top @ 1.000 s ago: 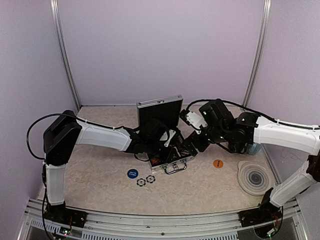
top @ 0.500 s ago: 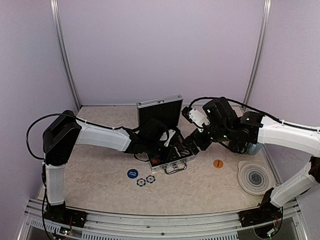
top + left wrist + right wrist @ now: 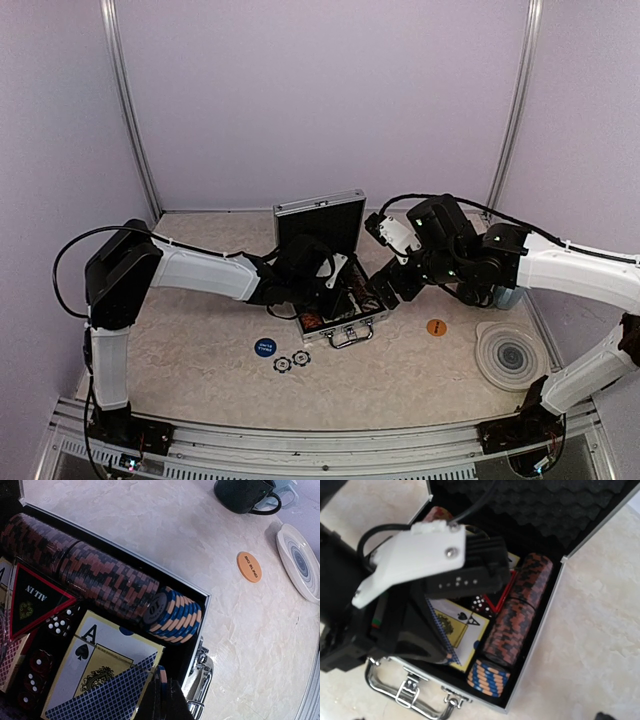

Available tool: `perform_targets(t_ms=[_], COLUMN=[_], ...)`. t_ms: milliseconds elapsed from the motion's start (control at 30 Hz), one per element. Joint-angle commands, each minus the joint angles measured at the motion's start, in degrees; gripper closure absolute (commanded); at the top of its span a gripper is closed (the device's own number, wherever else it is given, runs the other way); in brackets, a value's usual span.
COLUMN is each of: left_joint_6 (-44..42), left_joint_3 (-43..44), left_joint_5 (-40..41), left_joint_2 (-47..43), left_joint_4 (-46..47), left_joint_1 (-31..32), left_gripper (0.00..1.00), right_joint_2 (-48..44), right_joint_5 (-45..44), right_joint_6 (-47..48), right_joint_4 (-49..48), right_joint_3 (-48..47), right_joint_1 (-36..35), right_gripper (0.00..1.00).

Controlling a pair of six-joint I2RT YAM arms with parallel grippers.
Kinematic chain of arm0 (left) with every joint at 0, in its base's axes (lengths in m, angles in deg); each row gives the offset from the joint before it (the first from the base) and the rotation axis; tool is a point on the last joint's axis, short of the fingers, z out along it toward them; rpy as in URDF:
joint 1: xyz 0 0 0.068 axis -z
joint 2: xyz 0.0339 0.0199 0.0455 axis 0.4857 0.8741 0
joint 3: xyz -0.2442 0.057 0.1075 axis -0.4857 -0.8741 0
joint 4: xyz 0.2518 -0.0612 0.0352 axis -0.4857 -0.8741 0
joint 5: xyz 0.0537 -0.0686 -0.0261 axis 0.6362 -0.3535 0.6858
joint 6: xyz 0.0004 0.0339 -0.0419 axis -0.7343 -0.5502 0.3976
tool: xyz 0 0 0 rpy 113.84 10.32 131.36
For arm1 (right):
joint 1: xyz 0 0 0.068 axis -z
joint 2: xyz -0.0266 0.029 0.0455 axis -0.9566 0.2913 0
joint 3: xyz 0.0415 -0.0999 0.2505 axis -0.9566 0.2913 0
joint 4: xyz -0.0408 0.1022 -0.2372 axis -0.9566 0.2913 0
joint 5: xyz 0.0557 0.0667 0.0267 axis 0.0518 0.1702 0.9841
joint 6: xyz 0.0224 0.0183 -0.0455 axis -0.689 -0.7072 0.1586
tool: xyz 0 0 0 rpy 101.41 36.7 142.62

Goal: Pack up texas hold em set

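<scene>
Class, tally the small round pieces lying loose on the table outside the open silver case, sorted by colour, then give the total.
Blue button: 1
Orange button: 1
Black-and-white chips: 2
Total: 4

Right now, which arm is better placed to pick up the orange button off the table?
Right. The right arm has open, empty jaws, and the orange button lies on its side of the case. The left arm has its jaws shut inside the case on a blue chip.
</scene>
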Motion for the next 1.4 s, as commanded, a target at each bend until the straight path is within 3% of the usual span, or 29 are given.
perform_targets(t_ms=[0, 967, 1367], left_joint_6=[0.63, -1.36, -6.92], left_joint_3=[-0.79, -3.58, -2.47], left_joint_5=[-2.21, -0.02, 1.19], left_joint_2=[0.3, -3.81, -3.93], left_joint_4=[-0.35, 6.84, 8.83], left_joint_1=[0.57, -0.26, 0.46], left_gripper=[0.99, 1.0, 1.0], right_joint_2=[-0.84, -0.72, -1.77], right_joint_5=[0.1, -0.85, -4.63], right_joint_6=[-0.41, 0.07, 0.62], right_joint_4=[0.6, 0.7, 1.5], right_joint_3=[-0.03, -0.41, -1.2], right_joint_1=[0.27, 0.29, 0.28], right_gripper=[0.01, 0.01, 0.01])
